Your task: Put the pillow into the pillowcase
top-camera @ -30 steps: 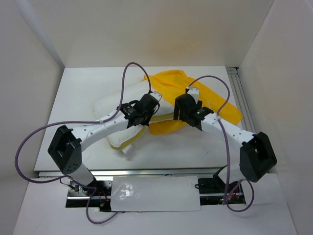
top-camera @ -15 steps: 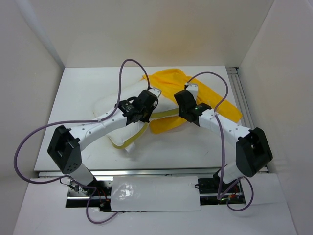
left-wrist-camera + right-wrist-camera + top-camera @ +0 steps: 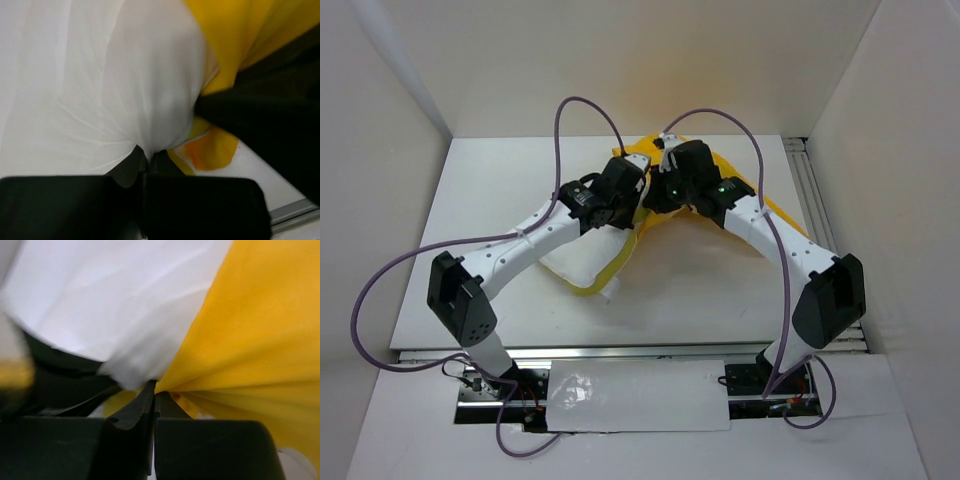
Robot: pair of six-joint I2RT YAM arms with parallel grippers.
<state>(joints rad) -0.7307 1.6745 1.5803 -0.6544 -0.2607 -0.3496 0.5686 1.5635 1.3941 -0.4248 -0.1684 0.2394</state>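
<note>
The white pillow (image 3: 570,262) lies left of centre on the table, its pale yellow seam toward the front. My left gripper (image 3: 625,200) is shut on a pinch of the pillow's (image 3: 150,90) white cover, the fabric gathered into folds at the fingertips (image 3: 147,156). The yellow pillowcase (image 3: 725,163) lies crumpled behind and right of the pillow, mostly hidden under my right arm. My right gripper (image 3: 660,195) is shut on a bunched edge of the pillowcase (image 3: 250,340), right beside the pillow (image 3: 125,305). Both grippers sit close together over the joint between pillow and case.
The white table (image 3: 500,180) is boxed in by white walls on the left, back and right. A metal rail (image 3: 815,200) runs along the right edge. Purple cables loop above both arms. The right arm's dark body (image 3: 270,115) fills the right of the left wrist view.
The right gripper closed on the pillowcase and swung left and toward the back. The left arm lifted the pillow and drew it a little to the right, bringing the two grippers close together.
</note>
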